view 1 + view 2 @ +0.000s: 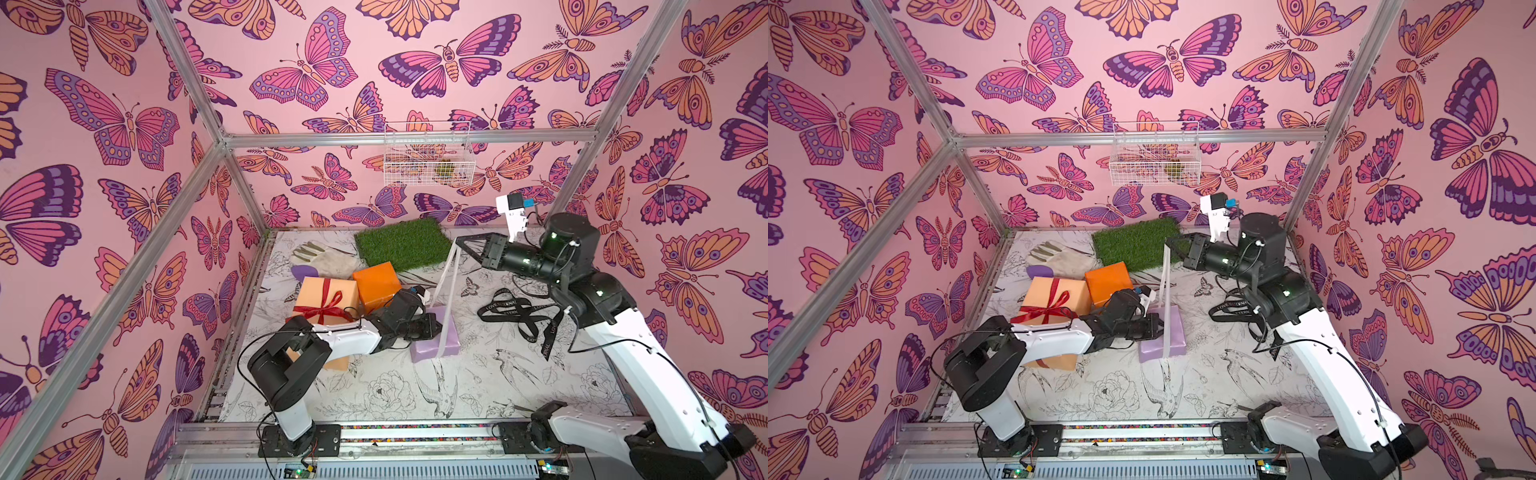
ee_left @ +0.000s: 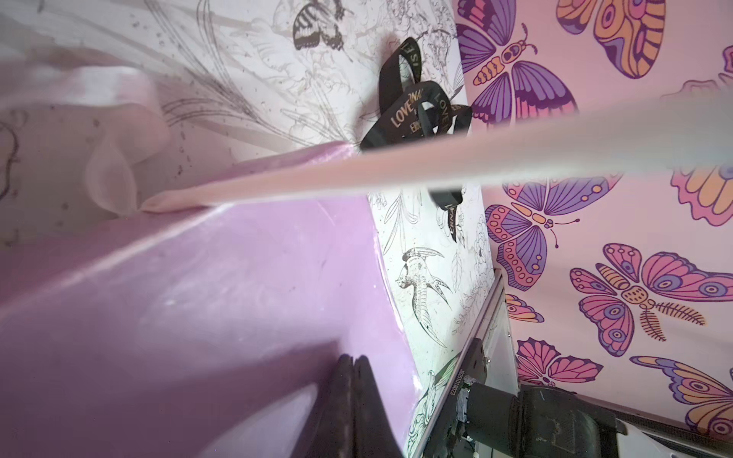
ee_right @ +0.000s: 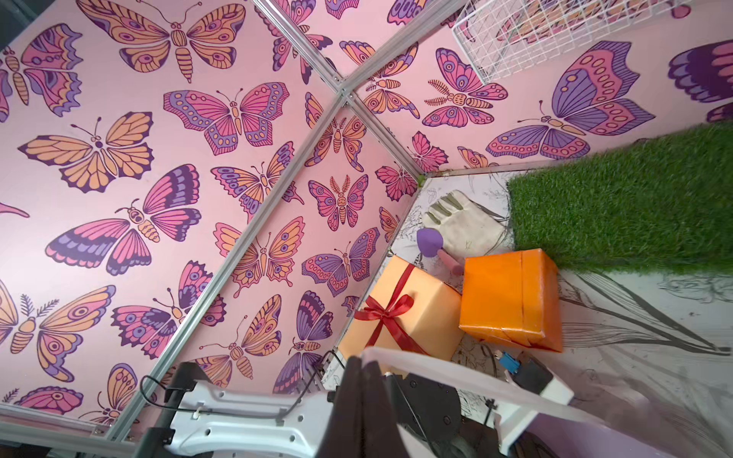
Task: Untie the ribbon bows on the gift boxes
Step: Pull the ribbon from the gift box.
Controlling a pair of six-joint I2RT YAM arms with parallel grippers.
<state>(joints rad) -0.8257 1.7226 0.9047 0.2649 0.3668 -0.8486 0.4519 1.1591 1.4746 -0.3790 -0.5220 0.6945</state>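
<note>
My right gripper (image 1: pixel 457 240) (image 3: pixel 361 363) is raised above the table, shut on the pale white-lilac ribbon (image 1: pixel 446 274) (image 2: pixel 396 170). That ribbon runs taut down to the lilac box (image 1: pixel 432 347) (image 2: pixel 198 297). My left gripper (image 1: pixel 438 322) (image 2: pixel 353 359) is shut with nothing between its jaws, tips against that box's top. The black lettered ribbon (image 1: pixel 519 311) (image 2: pixel 416 115) lies loose on the table under my right arm. A red bow (image 1: pixel 328 309) (image 3: pixel 386 313) stays tied on the peach box (image 1: pixel 320 299). The orange box (image 1: pixel 376 284) (image 3: pixel 511 299) has no ribbon.
A green turf mat (image 1: pixel 403 243) lies at the back, with a pale glove (image 1: pixel 322 257) and a purple toy (image 1: pixel 301 272) to its left. A white wire basket (image 1: pixel 428 158) hangs on the back wall. Butterfly walls enclose three sides.
</note>
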